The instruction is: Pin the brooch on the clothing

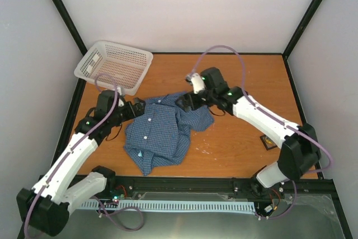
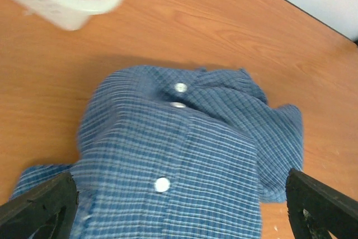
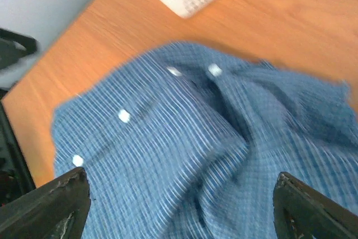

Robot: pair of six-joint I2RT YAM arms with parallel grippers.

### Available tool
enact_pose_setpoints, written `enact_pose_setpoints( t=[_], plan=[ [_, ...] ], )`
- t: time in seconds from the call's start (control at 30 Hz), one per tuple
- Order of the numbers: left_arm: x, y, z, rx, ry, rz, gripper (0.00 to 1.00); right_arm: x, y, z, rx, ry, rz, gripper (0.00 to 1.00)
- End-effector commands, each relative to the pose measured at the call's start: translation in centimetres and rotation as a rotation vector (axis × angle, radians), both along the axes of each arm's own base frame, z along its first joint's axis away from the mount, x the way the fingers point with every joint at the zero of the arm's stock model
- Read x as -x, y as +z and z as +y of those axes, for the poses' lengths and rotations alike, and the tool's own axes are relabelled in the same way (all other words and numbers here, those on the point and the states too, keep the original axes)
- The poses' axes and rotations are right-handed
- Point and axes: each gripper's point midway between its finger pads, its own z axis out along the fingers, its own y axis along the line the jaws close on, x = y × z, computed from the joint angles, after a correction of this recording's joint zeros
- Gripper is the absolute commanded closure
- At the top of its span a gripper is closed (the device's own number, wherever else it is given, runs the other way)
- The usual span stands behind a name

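Currently judging the step as early: arranging the shirt (image 1: 159,135), ahead of any pinning. Note it heaped and creased on the table (image 1: 235,138), white buttons (image 2: 162,184) facing up. Locate left gripper (image 2: 180,177) over the shirt's far-left edge, fingers (image 2: 45,208) spread wide, holding nothing, with only checked cloth between them. Locate right gripper (image 3: 182,176) over the shirt's far-right edge, spread just as wide, also holding nothing. Log white basket (image 1: 144,71) beyond the shirt's far-left corner.

Expect the next move to call for smoothing one patch of cloth flat, probably beside the buttons. Then expect one gripper to leave the shirt to fetch the brooch while the other steadies the cloth. Flag loose folds as likely to shift under a push.

Cannot find the brooch in any view. Spot a small dark square thing (image 1: 268,142) on the table, well to the right of the shirt. Too small to tell whether open, or holding anything golden. Suspect the brooch there, as a guess only. Neither gripper touches the cloth. Mark both wrist views as blurred, fingers cut off at the lower corners, collar and sleeves hard to separate from the folds.
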Motion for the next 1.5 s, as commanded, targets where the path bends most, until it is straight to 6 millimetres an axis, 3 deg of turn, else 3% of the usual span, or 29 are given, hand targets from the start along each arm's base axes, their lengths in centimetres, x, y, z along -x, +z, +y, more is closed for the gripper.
enact_pose_setpoints(
  t=[0.0,0.03,0.1,0.2,0.3,0.37,0.5,0.6,0.7,0.77,0.87,0.97,1.03,1.13,1.27,1.37,1.47],
  plan=[
    [1.3,-1.3,3.6,0.053,0.224,0.056,0.00,-0.6,0.5,5.7,0.035,0.142,-0.065,0.12],
    [1.4,-1.0,3.3,0.078,0.211,0.039,0.00,-0.7,-0.1,7.3,0.005,0.170,-0.018,0.12],
    [1.5,0.0,2.5,0.124,0.161,-0.011,0.00,-1.3,-1.5,10.0,-0.049,0.209,0.077,0.01],
    [1.8,1.2,1.8,0.171,0.119,-0.066,0.00,-2.9,-3.4,12.7,-0.007,0.228,0.113,0.00],
    [2.2,1.3,1.8,0.176,0.113,-0.074,0.00,-4.6,-6.7,14.1,0.044,0.230,0.160,0.00],
    [2.2,1.6,1.7,0.172,0.106,-0.079,0.00,-5.8,-8.9,14.0,0.115,0.203,0.177,0.00],
    [1.8,1.8,1.3,0.155,0.071,-0.086,0.00,-8.1,-14.1,9.3,0.242,0.037,0.240,0.00],
    [1.4,1.5,0.7,0.162,0.045,-0.085,0.00,-9.5,-16.7,2.9,0.267,-0.151,0.306,0.00],
    [0.9,0.7,-0.2,0.180,0.009,-0.071,0.00,-9.0,-18.2,-4.2,0.360,-0.308,0.309,0.00],
    [0.5,0.2,-0.9,0.192,-0.019,-0.056,0.00,-7.4,-18.2,-7.6,0.395,-0.367,0.303,0.00],
    [-0.3,-0.5,-1.8,0.199,-0.054,-0.030,0.00,-3.0,-17.8,-9.8,0.370,-0.386,0.323,0.00],
    [-1.2,-0.6,-2.3,0.194,-0.070,-0.015,0.00,1.5,-15.8,-8.1,0.275,-0.334,0.327,0.00],
    [-1.7,-0.4,-2.3,0.188,-0.067,-0.017,0.00,3.2,-14.0,-6.3,0.284,-0.280,0.264,0.00],
    [-2.2,0.9,-1.5,0.172,-0.023,-0.062,0.00,2.5,-10.0,-4.0,0.317,-0.183,0.096,0.00],
    [-1.8,4.7,0.3,0.138,0.042,-0.188,0.00,0.1,-6.1,-2.0,0.342,-0.060,-0.070,0.00],
    [-1.0,6.8,1.7,0.123,0.087,-0.268,0.00,-0.8,-5.5,1.1,0.331,0.081,-0.062,0.00],
    [-0.3,6.9,2.1,0.127,0.099,-0.282,0.00,-2.2,-6.6,3.2,0.318,0.106,0.005,0.00]
  ],
)
